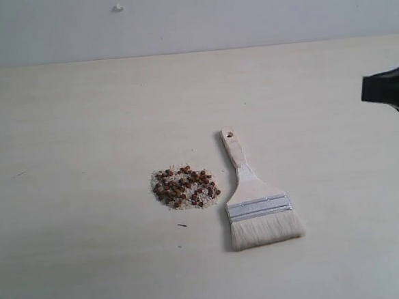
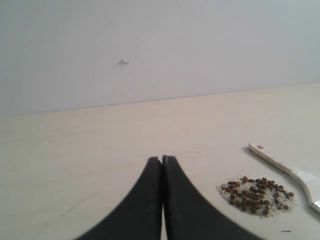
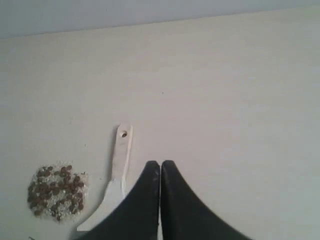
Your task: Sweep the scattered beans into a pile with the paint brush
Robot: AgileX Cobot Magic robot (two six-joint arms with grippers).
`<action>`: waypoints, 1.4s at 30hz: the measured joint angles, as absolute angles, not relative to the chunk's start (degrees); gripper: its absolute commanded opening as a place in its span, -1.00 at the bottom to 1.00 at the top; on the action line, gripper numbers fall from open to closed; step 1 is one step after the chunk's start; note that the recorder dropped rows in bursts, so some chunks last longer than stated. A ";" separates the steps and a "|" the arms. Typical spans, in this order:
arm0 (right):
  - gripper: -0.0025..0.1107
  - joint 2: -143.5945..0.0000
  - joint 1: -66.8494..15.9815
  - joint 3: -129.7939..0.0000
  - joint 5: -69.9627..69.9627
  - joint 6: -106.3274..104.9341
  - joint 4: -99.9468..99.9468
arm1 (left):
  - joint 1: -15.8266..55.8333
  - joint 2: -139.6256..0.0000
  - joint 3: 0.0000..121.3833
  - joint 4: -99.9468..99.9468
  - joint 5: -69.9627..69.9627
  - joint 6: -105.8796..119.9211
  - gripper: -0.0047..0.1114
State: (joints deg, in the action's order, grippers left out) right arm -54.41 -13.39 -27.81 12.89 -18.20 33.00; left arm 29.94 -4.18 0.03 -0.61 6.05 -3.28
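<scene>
Paint brush [image 1: 259,199] lying flat, right hand [image 3: 160,165] apart

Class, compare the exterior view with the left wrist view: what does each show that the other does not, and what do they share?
Only the exterior view: the paint brush whole, down to its white bristles, plus a black arm part at the right edge.
Only the left wrist view: the left pincer, shut and empty.
Both: the beans in a pile beside the brush's handle, the table, and a white speck on the wall.
</scene>
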 measured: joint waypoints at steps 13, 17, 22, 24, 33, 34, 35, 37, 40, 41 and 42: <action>-0.96 -35.05 -13.39 -23.81 14.87 -18.33 31.61 | 29.94 -4.18 0.03 -0.61 6.05 -3.28 -0.92; -0.96 -33.07 -13.39 -23.78 14.28 -18.46 30.13 | 29.94 -4.18 0.03 -0.61 6.05 -3.28 -0.92; -0.96 -31.74 -13.39 -23.68 12.27 -18.89 28.02 | 29.94 -4.18 0.03 -0.61 6.05 -3.28 -0.92; -0.96 -30.61 -13.39 -23.68 12.79 -18.89 27.65 | 29.94 -4.18 0.03 -0.61 6.05 -3.28 -0.92; -0.96 -15.96 -13.39 -23.17 17.04 -19.25 25.91 | 29.94 -4.18 0.03 -0.61 6.05 -3.28 -0.92; -0.96 -13.89 -13.39 -22.93 17.04 -19.25 25.48 | 29.94 -4.18 0.03 -0.61 6.05 -3.28 -0.92; -0.96 -12.36 -13.39 -22.57 17.17 -19.35 25.05 | 29.94 -4.18 0.03 -0.61 6.05 -3.28 -0.92; -0.96 -9.12 -13.39 -22.13 17.17 -19.35 24.30 | 29.94 -4.18 0.03 -0.61 6.05 -3.28 -0.92; -0.96 -6.23 -13.39 -21.31 17.17 -19.35 23.76 | 29.94 -4.18 0.03 -0.61 6.05 -3.28 -0.92; -0.96 -5.94 -13.39 -21.20 17.17 -19.35 23.76 | 29.94 -4.18 0.03 -0.61 6.05 -3.28 -0.92; -0.96 -5.71 -13.39 -20.76 17.17 -19.35 23.60 | 29.94 -4.18 0.03 -0.61 6.05 -3.28 -0.92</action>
State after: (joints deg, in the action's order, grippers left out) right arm -5.71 -13.39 -20.76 17.17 -19.35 23.60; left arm 29.94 -4.18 0.03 -0.61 6.05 -3.28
